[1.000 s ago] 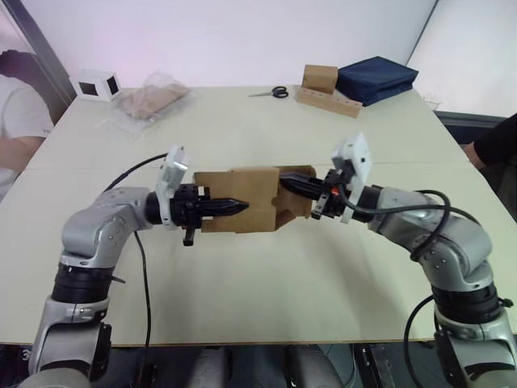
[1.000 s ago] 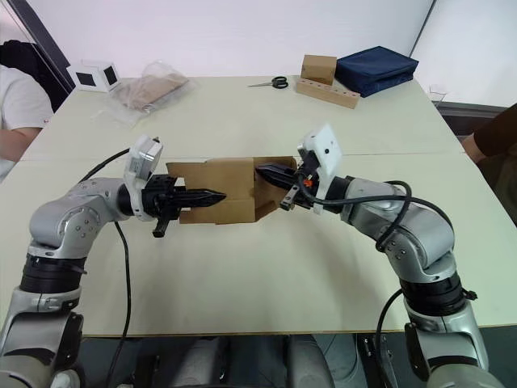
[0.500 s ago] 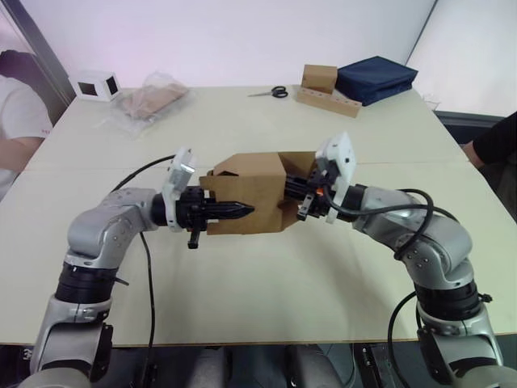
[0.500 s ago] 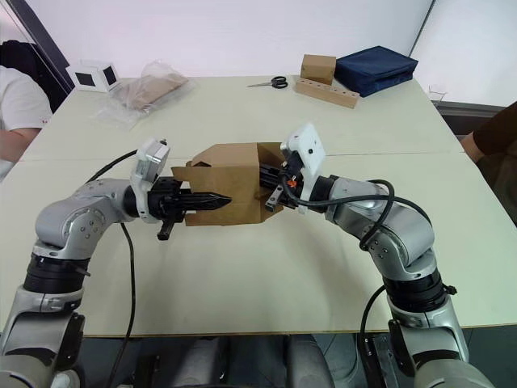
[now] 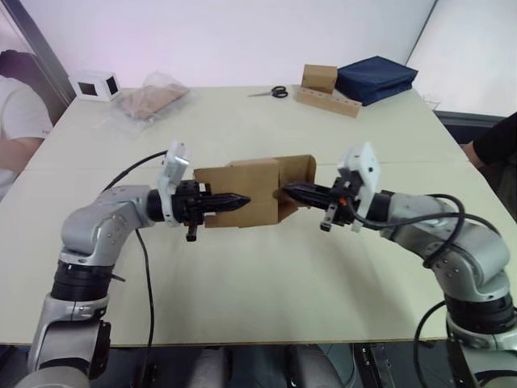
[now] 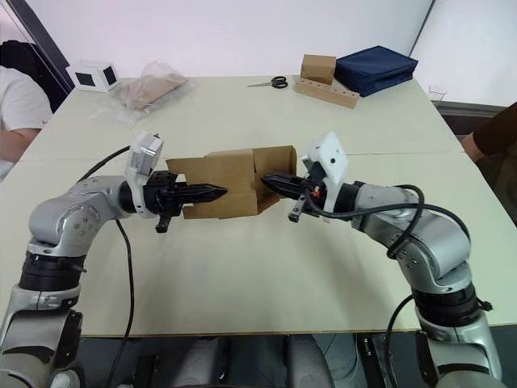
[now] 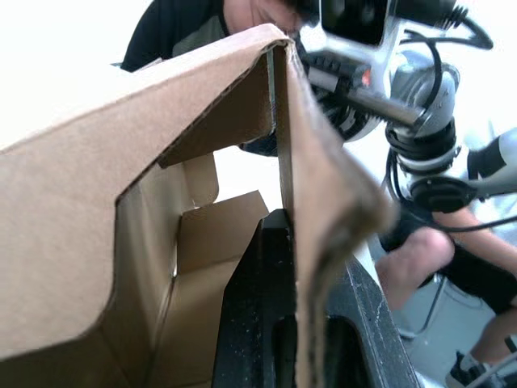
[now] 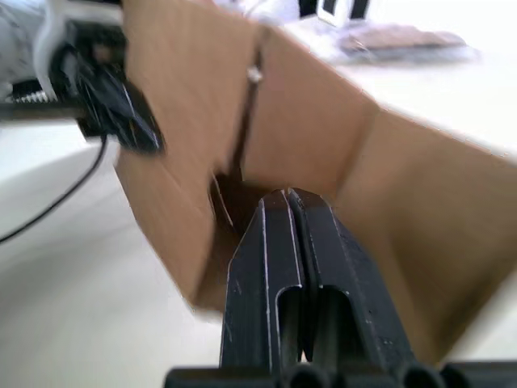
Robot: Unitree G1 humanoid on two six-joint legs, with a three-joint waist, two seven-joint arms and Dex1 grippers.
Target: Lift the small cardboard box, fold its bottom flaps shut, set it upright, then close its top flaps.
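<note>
Small cardboard box [image 5: 242, 202] was held up above worktop [image 5: 266, 283] centre, flaps open. Left hand [image 5: 240, 200] pinched box wall (fingers either side); right hand [image 5: 288, 191] pressed together at opposite end.

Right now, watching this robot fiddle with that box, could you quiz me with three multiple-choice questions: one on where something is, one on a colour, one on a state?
1. Where do the scissors lie?
A. at the table's far edge
B. under the box
C. in the left gripper

2. What colour is the folded cloth item at the far right corner?
A. red
B. dark blue
C. yellow

3. How do the right gripper's fingers stand?
A. wide open
B. pressed together
C. clamped on the scissors

Answers:
1 A: they rest far back on the table, beyond the small cardboard box.
2 B: it shows navy.
3 B: the right wrist view shows both black fingers touching, pointing into the box's open end.
</note>
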